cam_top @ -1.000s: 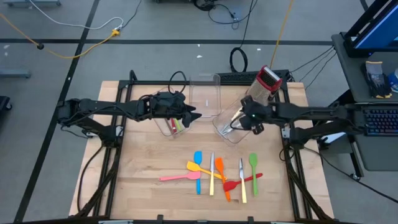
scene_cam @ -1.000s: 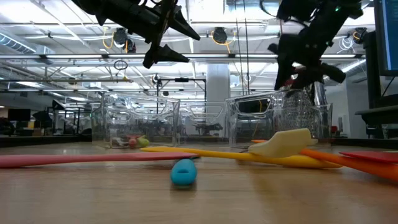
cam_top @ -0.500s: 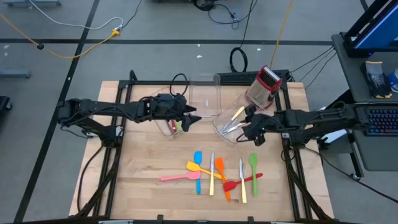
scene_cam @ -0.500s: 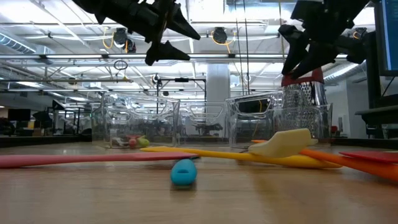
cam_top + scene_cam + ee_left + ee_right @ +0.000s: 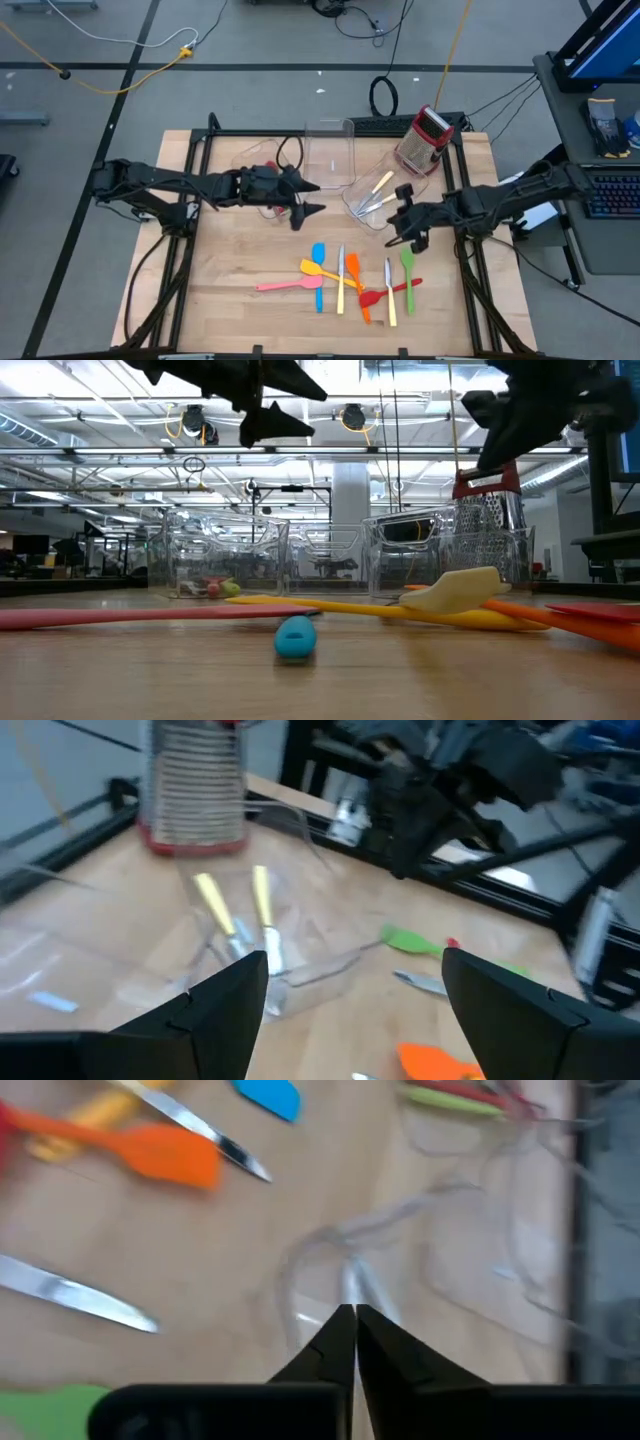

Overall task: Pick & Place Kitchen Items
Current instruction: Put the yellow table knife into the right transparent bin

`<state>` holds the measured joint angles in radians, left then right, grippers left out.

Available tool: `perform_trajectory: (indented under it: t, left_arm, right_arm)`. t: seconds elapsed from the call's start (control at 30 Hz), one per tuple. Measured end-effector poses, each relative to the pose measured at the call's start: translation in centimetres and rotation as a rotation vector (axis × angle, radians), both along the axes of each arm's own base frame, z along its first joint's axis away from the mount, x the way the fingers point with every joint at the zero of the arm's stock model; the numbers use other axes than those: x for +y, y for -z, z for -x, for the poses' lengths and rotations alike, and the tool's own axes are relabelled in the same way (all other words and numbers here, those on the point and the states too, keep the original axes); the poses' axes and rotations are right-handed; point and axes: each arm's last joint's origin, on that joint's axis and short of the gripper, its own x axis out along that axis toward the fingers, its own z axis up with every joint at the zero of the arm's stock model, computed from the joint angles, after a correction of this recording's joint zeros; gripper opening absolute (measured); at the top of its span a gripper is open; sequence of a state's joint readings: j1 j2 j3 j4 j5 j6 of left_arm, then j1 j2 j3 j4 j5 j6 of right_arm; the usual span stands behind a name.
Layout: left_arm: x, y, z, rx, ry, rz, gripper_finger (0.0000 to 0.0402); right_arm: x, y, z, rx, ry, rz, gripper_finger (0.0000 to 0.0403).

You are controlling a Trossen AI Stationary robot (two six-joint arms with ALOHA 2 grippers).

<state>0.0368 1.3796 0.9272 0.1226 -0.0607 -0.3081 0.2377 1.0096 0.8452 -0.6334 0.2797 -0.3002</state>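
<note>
Several slim utensils lie flat on the wooden table near its front: a blue spatula, a yellow one, a pink one, an orange one, a green one, a red spoon and two metal knives. Cream-handled cutlery lies in the right clear bin. My left gripper hangs open in the air, left of that bin. My right gripper hangs shut and bare just off the bin's near right corner, above the table.
A red-and-silver box grater stands at the far right. A second clear bin sits at the far middle. A third, under my left arm, holds red and green items. Bare wood lies to the left of the utensil row.
My right gripper has drawn back from over the right bin toward the table's near right, rolled, and shut on nothing; the cutlery stays in the bin. My left gripper has swung a little toward the near edge and rolled, staying open.
</note>
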Motion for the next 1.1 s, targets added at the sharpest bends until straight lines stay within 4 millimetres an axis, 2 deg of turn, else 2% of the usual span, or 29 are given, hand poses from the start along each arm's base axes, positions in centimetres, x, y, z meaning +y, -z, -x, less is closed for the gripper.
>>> perform_trajectory:
  t: [0.3,0.63,0.87,1.1]
  left_arm:
    - [-0.4,1.8,1.1,-0.037,0.058,0.031,0.0306]
    - [-2.2,4.0,5.9,-0.122,0.053,0.048,0.0306]
    - [-3.7,4.2,9.4,-0.170,0.039,0.025,0.0306]
    - [-4.6,4.6,11.8,-0.168,0.047,0.033,0.0306]
  right_arm:
    - [2.6,0.1,0.8,0.008,0.062,-0.230,0.0008]
    - [4.9,0.6,1.5,0.112,0.167,-0.536,0.0008]
    - [7.1,2.0,0.1,0.246,0.278,-0.772,0.0008]
    - [8.9,2.4,-1.8,0.380,0.448,-0.903,0.0008]
